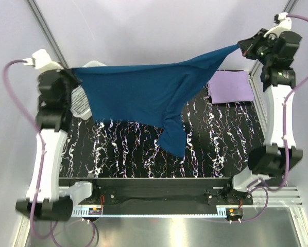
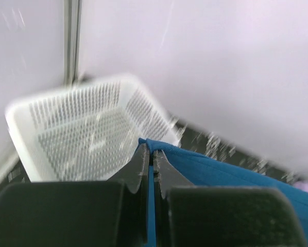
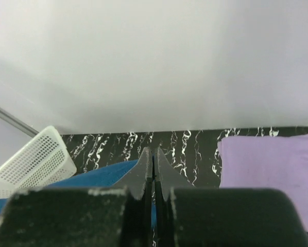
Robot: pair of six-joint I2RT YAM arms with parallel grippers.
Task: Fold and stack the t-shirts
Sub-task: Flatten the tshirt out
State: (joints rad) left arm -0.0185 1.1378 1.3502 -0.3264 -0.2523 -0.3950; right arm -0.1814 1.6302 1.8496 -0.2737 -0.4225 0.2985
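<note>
Nearest us, the tail of the dark teal t-shirt (image 1: 143, 95) hangs low over the marbled black table (image 1: 118, 154); laid down like this, we judge it would bunch underneath. Higher up, our left gripper (image 2: 153, 154) and right gripper (image 3: 154, 154) are each pinched tight on a corner, the cloth stretched between them; a hard tug could slip it free. Farther back, the white perforated basket (image 1: 81, 103) may snag the left hem, and a sweep could drag the folded lavender t-shirt (image 1: 230, 86) at the right.
</note>
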